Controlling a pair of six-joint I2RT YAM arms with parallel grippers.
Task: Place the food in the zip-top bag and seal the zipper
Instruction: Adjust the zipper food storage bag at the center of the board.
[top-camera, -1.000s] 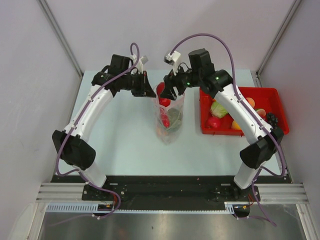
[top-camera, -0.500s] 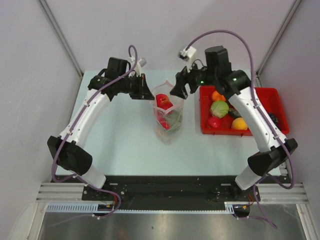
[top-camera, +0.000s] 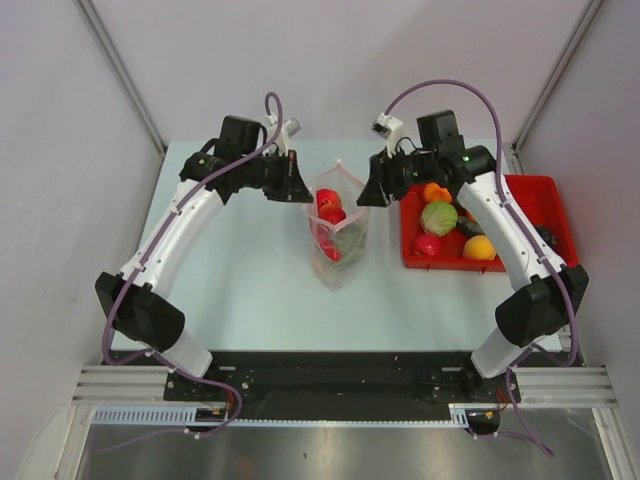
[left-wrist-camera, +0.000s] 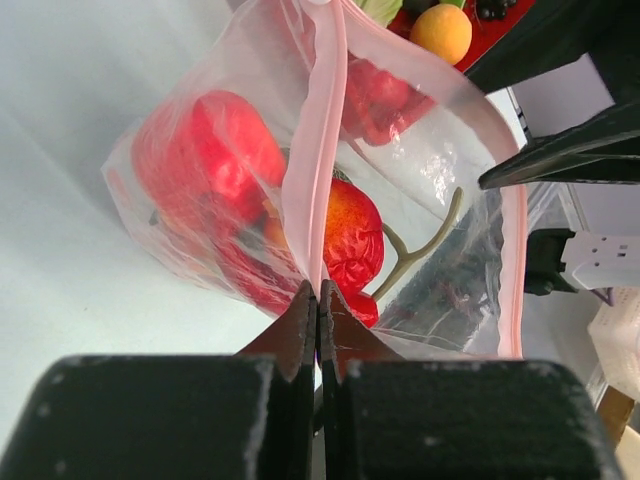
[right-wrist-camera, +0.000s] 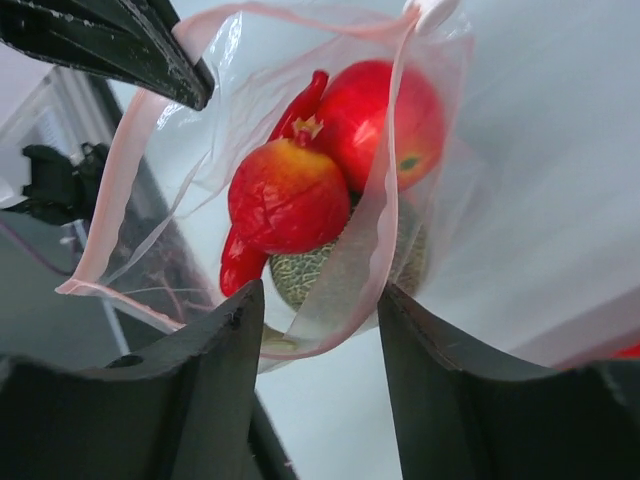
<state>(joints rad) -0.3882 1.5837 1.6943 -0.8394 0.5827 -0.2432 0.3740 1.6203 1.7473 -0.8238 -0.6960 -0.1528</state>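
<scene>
— Left of the red tray (top-camera: 548, 183), set just apart from it, the zip-top bag (top-camera: 338, 235) is seen standing with its mouth up and pulled wide.
— And the left gripper (left-wrist-camera: 318, 300)?
— Fully closed. The pink zipper (left-wrist-camera: 322, 150) is pinched flat between its fingertips, on the bag side farther from the tray.
— What is shown at the right gripper (right-wrist-camera: 318, 295)?
— Its jaws are held partly apart, between bag and tray. The bag's tray-side lip is draped in the gap between the two fingers (right-wrist-camera: 215, 380), but no clamping on it can be made out.
— Contents?
— Food is already packed in: a red pomegranate-like fruit (right-wrist-camera: 288, 195) on top, a round red fruit (right-wrist-camera: 390, 105) behind it, a red chilli (right-wrist-camera: 238, 262) down the side, and a netted green melon (right-wrist-camera: 300, 278) underneath.
— And in the tray itself?
— More food is lying there: a green cabbage (top-camera: 438, 217), an orange piece (top-camera: 434, 192), a red one (top-camera: 428, 245), a yellow-orange one (top-camera: 479, 247), and dark grapes (top-camera: 545, 237) against the tray's right wall.
— Zipper status?
— Unsealed. The two strips are spread apart.
</scene>
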